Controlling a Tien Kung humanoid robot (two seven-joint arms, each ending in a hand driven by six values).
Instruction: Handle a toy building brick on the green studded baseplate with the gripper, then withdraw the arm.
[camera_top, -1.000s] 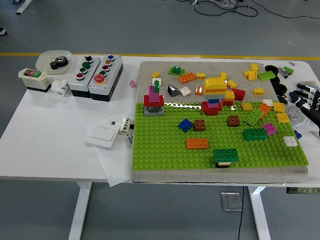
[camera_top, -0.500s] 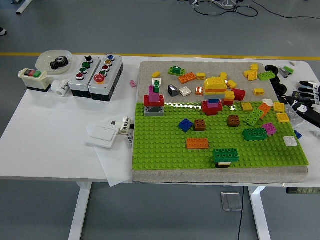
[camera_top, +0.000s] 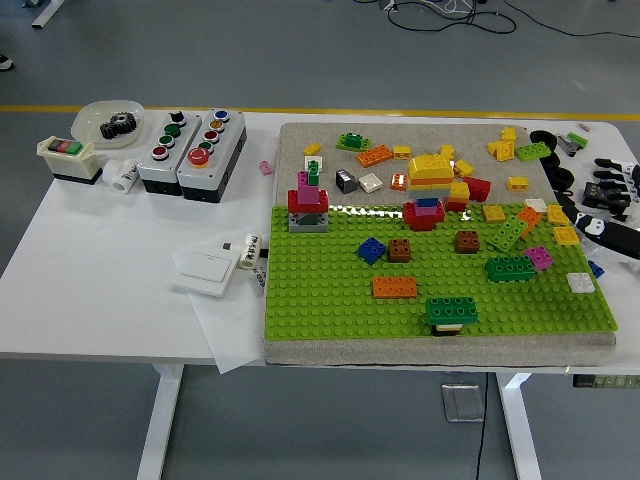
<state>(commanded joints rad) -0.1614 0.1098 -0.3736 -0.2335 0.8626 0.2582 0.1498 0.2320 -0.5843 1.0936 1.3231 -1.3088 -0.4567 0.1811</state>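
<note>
The green studded baseplate (camera_top: 330, 300) lies on a grey mat and carries several bricks: a red and purple tower (camera_top: 308, 200), a blue brick (camera_top: 371, 250), an orange brick (camera_top: 395, 287), a dark green brick on a yellow one (camera_top: 451, 311) and a white brick (camera_top: 580, 282) near the right edge. My right hand (camera_top: 608, 192) hovers at the picture's right edge, just off the baseplate's far right corner. Its black fingers are spread and hold nothing. No left arm shows.
Loose bricks lie scattered on the grey mat (camera_top: 320, 135) behind the baseplate. To the left stand two button boxes (camera_top: 190, 148), a switch box (camera_top: 65, 158), a bowl with a gear (camera_top: 108, 122) and a white plate on paper (camera_top: 205, 266).
My right hand has stayed near the right edge and turned, its fingers now pointing more level to the left. The bricks have not moved.
</note>
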